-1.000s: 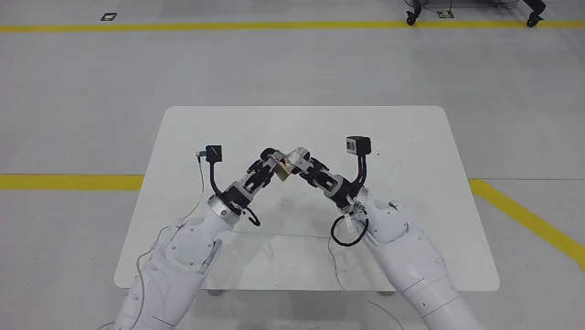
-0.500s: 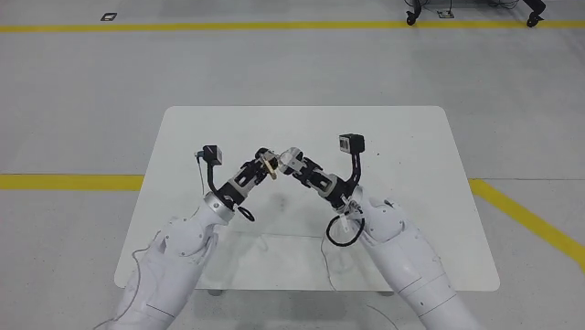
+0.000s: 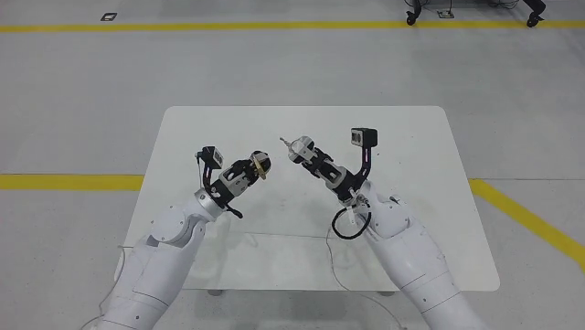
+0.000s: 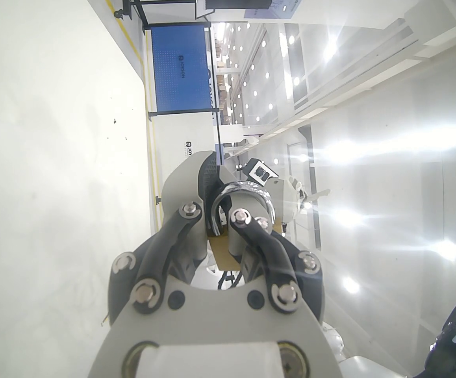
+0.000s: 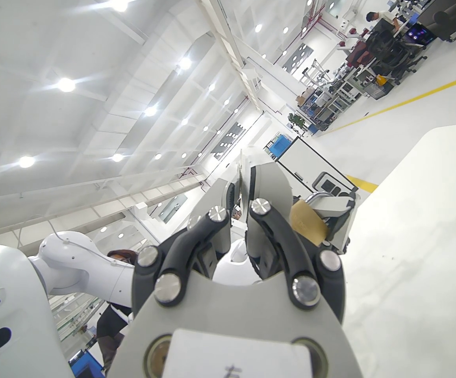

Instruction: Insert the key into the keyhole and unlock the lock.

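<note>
Above the white table, left hand grips the lock (brass), right hand pinches the key.

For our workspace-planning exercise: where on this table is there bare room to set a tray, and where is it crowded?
Bare: the table beyond both grippers, and its two outer ends. Crowded: the middle, where the left gripper holds the lock facing the key in the right gripper.

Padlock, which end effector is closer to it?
Left. The left end effector is shut on the padlock; the right end effector, holding the key, is apart from it.
</note>
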### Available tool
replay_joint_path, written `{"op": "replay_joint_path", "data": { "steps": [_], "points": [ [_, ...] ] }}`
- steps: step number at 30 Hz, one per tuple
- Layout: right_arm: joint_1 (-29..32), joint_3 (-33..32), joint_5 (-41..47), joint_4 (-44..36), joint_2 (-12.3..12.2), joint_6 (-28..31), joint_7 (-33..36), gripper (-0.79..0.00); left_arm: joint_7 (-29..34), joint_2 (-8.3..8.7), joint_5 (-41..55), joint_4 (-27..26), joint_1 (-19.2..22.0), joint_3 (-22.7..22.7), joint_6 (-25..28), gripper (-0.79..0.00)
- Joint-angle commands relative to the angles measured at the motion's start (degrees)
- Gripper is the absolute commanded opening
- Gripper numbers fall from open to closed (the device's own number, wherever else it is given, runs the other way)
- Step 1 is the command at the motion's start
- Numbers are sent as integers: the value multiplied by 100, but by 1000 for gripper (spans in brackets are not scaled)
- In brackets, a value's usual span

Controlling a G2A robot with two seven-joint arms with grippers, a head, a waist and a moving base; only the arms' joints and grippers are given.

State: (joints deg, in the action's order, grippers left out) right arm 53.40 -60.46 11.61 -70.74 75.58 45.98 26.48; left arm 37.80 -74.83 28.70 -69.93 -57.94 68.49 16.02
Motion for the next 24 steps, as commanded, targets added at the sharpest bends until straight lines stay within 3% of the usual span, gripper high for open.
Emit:
{"op": "replay_joint_path", "data": {
  "steps": [1, 4, 7, 12, 17, 21, 24],
  "points": [
    [0, 0, 0, 0, 0, 0, 0, -785, 0, 0, 0, 0, 0, 0, 0, -785],
    [94, 90, 209, -107, 27, -334, -67, -785, -150, -8, 43, -33, -62, 9, 22, -785],
    [210, 237, 1410, -440, 95, -1069, 36, -785, -406, -54, 305, 11, -101, 4, 247, -785],
    [442, 56, 3335, -861, 97, -2891, 443, -785, -467, -147, 388, 363, 168, -187, 547, -785],
    [811, -257, 4336, -1465, 40, -4469, 275, -785, -594, -272, 350, 696, 477, -452, 1012, -785],
    [1203, -474, 5113, -2021, 29, -5023, -3, -785, -811, -395, 352, 902, 669, -674, 1484, -785],
    [1443, -607, 5561, -2320, 26, -5250, -154, -785, -817, -461, 487, 1087, 766, -763, 1552, -785]
  ]
}}
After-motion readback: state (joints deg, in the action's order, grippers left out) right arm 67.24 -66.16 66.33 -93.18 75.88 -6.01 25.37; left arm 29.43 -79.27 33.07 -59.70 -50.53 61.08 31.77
